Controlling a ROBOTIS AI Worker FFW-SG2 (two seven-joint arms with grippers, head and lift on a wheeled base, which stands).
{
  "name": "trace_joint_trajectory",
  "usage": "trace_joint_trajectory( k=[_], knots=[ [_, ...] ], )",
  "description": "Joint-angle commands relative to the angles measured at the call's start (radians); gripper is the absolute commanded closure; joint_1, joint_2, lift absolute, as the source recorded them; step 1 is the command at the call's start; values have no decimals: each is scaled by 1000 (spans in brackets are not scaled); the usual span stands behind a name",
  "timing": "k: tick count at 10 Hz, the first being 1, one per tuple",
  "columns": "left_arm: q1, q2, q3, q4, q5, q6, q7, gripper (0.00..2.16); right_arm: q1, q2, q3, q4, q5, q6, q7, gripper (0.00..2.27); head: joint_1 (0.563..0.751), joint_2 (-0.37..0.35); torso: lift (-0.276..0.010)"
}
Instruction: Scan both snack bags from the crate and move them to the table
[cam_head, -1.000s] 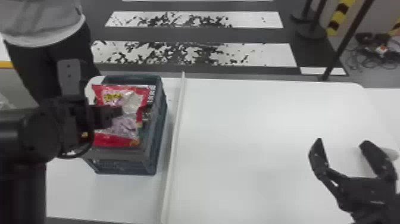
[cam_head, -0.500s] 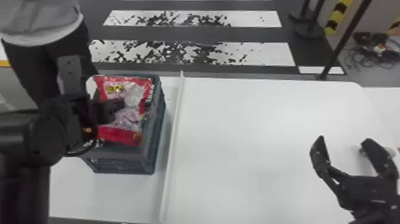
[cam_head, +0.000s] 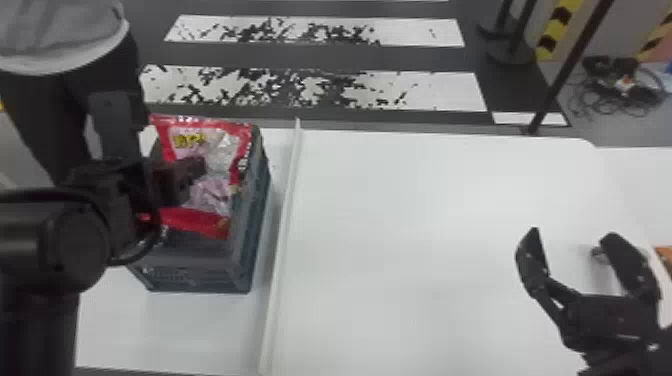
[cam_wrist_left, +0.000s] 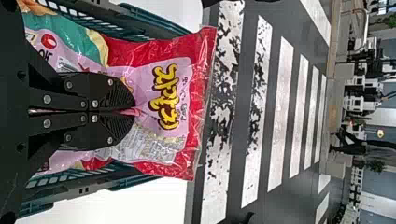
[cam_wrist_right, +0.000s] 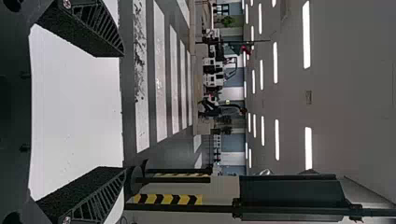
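Red bag: clamped in the left pincer, over the mouth of the crate; whether it also rests on the crate cannot be told. The red-edged snack bag (cam_head: 215, 192) has pink and clear panels.
Left pincer: the left gripper (cam_head: 192, 175) has its fingers pressed together on the red bag, pinching a fold of its pink front.
Second bag: not in sight.
Crate: the blue-grey crate (cam_head: 192, 280) stands at the left of the white table (cam_head: 425, 225), toward its far edge.
Obstacles: a raised white strip (cam_head: 281, 250) runs from the far edge toward the near edge, between the crate and the table's right part; the left arm hides part of the bag and crate.
Right pincer: the right gripper (cam_head: 571, 234) is over the table's right part, fingers wide apart.
Surroundings: a dark post (cam_head: 560, 82) and tangled cables (cam_head: 620, 87) beyond the far edge.
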Motion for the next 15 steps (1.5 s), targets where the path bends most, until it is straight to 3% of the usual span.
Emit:
trace_joint_trajectory(
  k=[1, 4, 6, 7, 9, 11, 12, 13, 15],
  knots=[
    [7, 0, -2, -47, -6, 46, 1, 2132, -3, -1, 0, 0, -1, -1, 0, 53, 695, 12, -87],
    [49, 5, 23, -158, -27, 55, 6, 2132, -6, -2, 0, 5, -2, 2, 0, 53, 695, 12, -87],
    [77, 8, 66, -222, 0, 49, 29, 2132, -7, -2, 1, 6, -4, 2, 1, 53, 695, 31, -87],
    [100, 8, 93, -264, 42, 34, 43, 2132, -6, -2, 1, 5, -4, 2, 3, 53, 695, 38, -87],
    [135, -1, 95, -354, 77, 24, 80, 2132, -6, 1, 4, 5, -2, -1, 3, 53, 695, 54, -87],
    [177, -14, 89, -442, 189, 27, 50, 2128, -9, 7, -14, 0, 4, -1, 1, 53, 695, 31, -87],
    [188, -31, 52, -455, 243, 37, 7, 2128, -10, 15, -25, -14, 7, 2, 0, 53, 695, -10, -87],
    [192, -41, 0, -452, 253, 43, -23, 2128, -12, 19, -33, -21, 7, 2, -2, 53, 695, -36, -87],
    [186, -66, -126, -373, 266, 40, -92, 2128, -19, 25, -50, -30, 4, 5, -2, 53, 695, -167, -87]
  ],
)
